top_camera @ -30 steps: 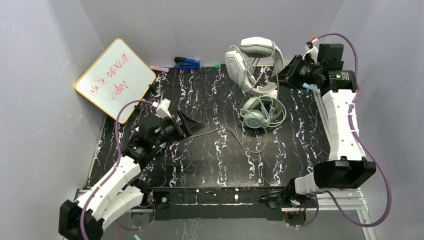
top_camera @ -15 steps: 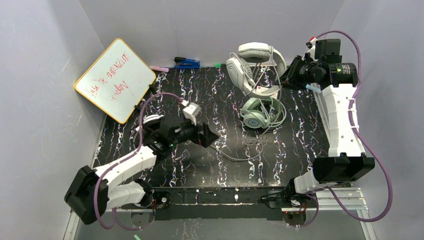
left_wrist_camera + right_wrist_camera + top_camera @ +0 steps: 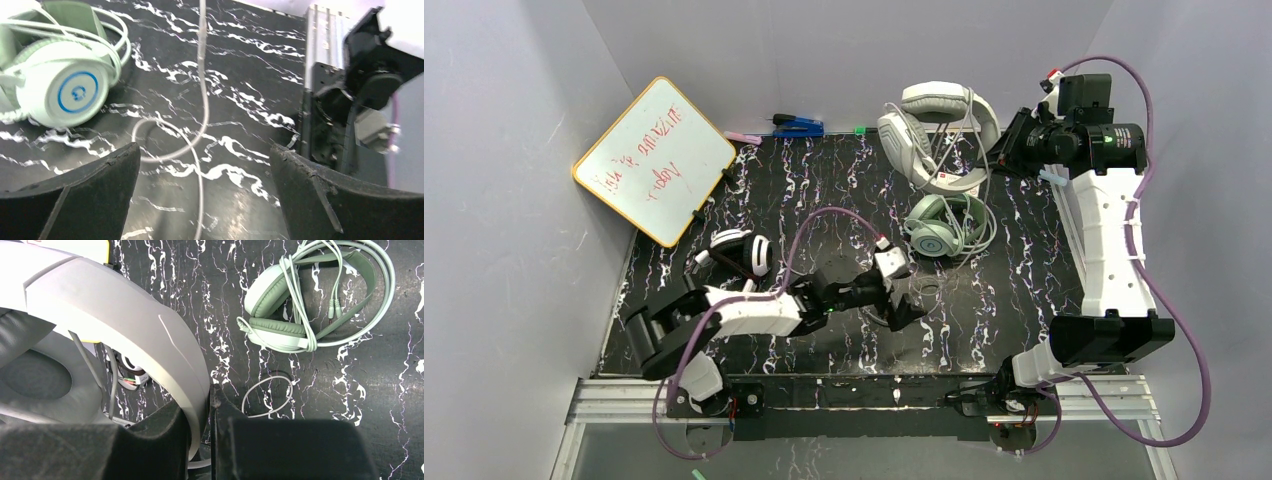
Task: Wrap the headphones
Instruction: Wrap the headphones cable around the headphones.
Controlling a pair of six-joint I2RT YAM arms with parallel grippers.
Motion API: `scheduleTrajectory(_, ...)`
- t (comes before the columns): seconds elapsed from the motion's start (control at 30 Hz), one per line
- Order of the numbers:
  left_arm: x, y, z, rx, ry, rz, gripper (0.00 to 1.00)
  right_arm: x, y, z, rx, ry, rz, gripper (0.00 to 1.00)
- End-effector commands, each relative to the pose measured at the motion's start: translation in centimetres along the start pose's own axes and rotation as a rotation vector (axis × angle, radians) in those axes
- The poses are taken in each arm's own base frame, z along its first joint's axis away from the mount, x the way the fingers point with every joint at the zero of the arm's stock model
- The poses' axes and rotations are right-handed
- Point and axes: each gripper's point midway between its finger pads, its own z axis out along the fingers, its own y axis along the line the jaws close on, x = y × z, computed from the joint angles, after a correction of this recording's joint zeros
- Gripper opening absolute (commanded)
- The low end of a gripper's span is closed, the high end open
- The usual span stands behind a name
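The light grey headphones (image 3: 934,125) hang at the back right, and my right gripper (image 3: 1002,158) is shut on their headband (image 3: 125,325). In the right wrist view the right gripper (image 3: 200,400) pinches the band's edge. Their grey cable (image 3: 936,292) drops to the table and curls in a loop (image 3: 200,100). My left gripper (image 3: 909,302) is open low over that cable; in the left wrist view the left gripper (image 3: 204,152) has the cable running under its gap, untouched. The mint-green headphones (image 3: 939,228) lie wrapped in their pale cable. The black-and-white headphones (image 3: 742,250) lie at the left.
A whiteboard (image 3: 654,160) with red writing leans on the left wall. A blue tool (image 3: 799,126) and a pink marker (image 3: 742,137) lie at the back edge. The right arm's base (image 3: 350,100) stands just right of my left gripper.
My left arm has swung right from the table's left side to its middle, uncovering the black-and-white headphones. The right gripper and grey headphones have shifted slightly right.
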Motion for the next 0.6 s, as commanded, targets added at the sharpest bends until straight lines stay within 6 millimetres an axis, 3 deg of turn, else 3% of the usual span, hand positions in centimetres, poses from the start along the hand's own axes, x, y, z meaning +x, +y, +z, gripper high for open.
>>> scheduleTrajectory(0.0,-3.5,1.2,2.7,-0.044,-0.130,0.168,0.98,-1.7,3.4,-2.3,-0.116,-0.082,-0.046,0.01)
scheduleTrajectory(0.27,-0.4,3.9,5.6,-0.126,-0.070,0.308,0.98,-1.6,4.3,-2.9,-0.157,-0.077,-0.045,0.01)
scheduleTrajectory(0.4,0.8,2.9,7.1,-0.026,-0.050,0.382,0.95,-1.5,4.6,-3.1,-0.168,-0.075,-0.045,0.01)
scheduleTrajectory(0.47,1.4,2.8,7.8,0.000,-0.040,0.387,0.84,-1.4,4.5,-2.9,-0.168,-0.070,-0.043,0.01)
scheduleTrajectory(0.5,1.8,2.8,8.1,0.005,-0.034,0.386,0.74,-1.4,4.5,-2.9,-0.168,-0.070,-0.043,0.01)
scheduleTrajectory(0.57,2.0,2.8,8.1,0.003,-0.030,0.385,0.41,-1.3,4.4,-2.9,-0.164,-0.069,-0.041,0.01)
